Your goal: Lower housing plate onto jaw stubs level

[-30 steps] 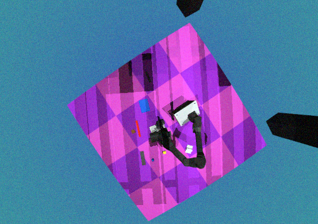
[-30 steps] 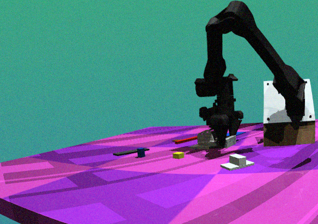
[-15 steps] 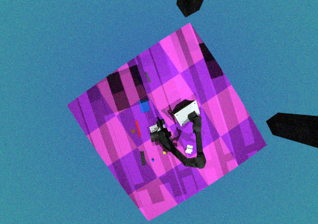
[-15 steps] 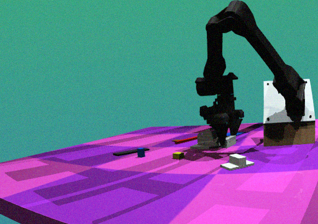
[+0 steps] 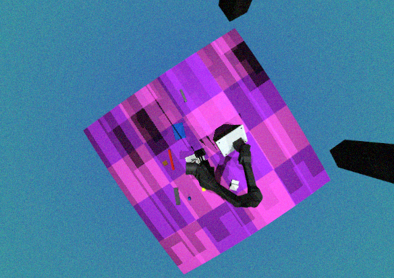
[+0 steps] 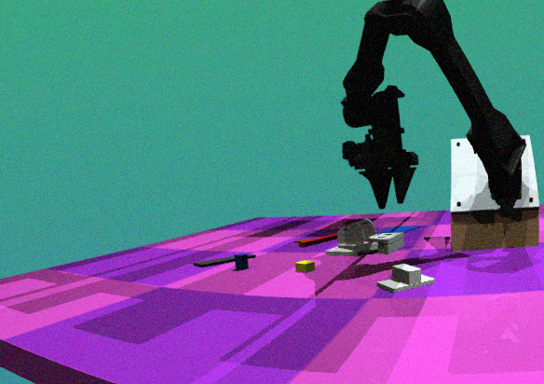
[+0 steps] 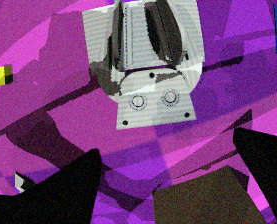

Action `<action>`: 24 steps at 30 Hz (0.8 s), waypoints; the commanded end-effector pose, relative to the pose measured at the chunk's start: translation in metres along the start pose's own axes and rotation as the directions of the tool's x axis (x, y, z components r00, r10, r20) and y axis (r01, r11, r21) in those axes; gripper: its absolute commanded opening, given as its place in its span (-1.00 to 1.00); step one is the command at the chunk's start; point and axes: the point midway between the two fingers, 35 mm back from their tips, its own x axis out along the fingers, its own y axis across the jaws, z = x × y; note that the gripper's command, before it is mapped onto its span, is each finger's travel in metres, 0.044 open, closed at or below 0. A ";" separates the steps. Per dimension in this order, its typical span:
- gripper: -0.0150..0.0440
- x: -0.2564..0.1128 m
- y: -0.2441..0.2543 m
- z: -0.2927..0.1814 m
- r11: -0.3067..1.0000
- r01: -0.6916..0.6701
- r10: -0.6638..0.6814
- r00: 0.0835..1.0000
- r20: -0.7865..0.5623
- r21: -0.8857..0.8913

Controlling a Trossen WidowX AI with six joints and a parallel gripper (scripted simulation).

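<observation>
The light grey housing plate [image 7: 156, 114] [image 6: 387, 237] lies flat and looks level at the near end of the fixture, with two round pin ends showing in its face. The two upright jaws [image 7: 164, 32] [image 6: 356, 233] stand side by side beyond it, over the pale base [image 7: 95, 30] [image 6: 342, 252]. The jaw stubs are hidden under the plate. My gripper [image 7: 170, 146] [image 6: 391, 205] is open and empty. It hangs clear above the plate, touching nothing. In the top view the arm and hand partly cover the fixture.
A pale block on a flange [image 5: 233, 185] [image 6: 406, 276], a yellow cube [image 5: 204, 189] [image 6: 305, 267] and a small blue piece [image 5: 189, 198] [image 6: 241, 261] lie nearby. A red bar [image 5: 171, 159], a grey bar [image 5: 177, 196] and a blue square [image 5: 179, 131] also lie on the table.
</observation>
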 end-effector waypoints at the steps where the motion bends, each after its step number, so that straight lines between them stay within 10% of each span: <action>1: 1.00 -0.029 -0.006 -0.021 1.000 0.010 -0.010 1.000 0.007 0.000; 24: 1.00 -0.048 -0.007 -0.039 1.000 0.006 -0.006 1.000 0.001 -0.003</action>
